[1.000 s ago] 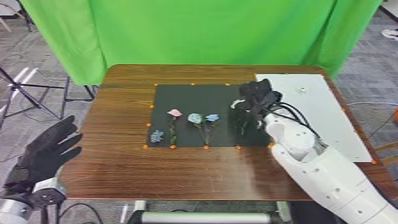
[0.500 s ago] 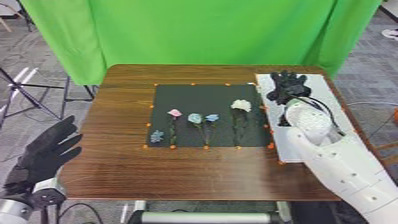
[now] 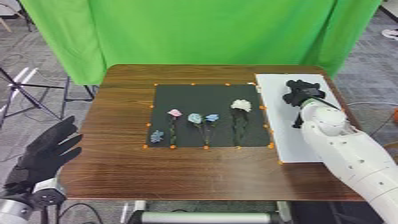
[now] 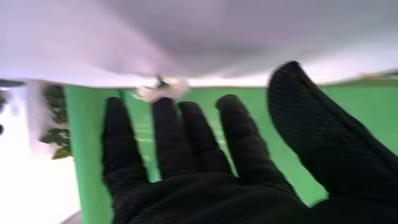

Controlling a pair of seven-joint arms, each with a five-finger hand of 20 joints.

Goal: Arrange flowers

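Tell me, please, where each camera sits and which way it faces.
Head view: on the robot's head, looking forward and down at the brown table and the flowers on the dark mat; both arms show, with the left hand and right hand.
Right wrist view: on the right arm's wrist, looking along that hand's straight fingers toward the green curtain.
Shared: the right hand and the green curtain.

Robotics lab by its fittings, green backdrop curtain (image 3: 213, 35) at 12 o'clock in head view, tripod stand (image 3: 15, 86) between 9 and 10, white robot arm (image 3: 342, 145) at 4, grey floor (image 3: 40, 57).
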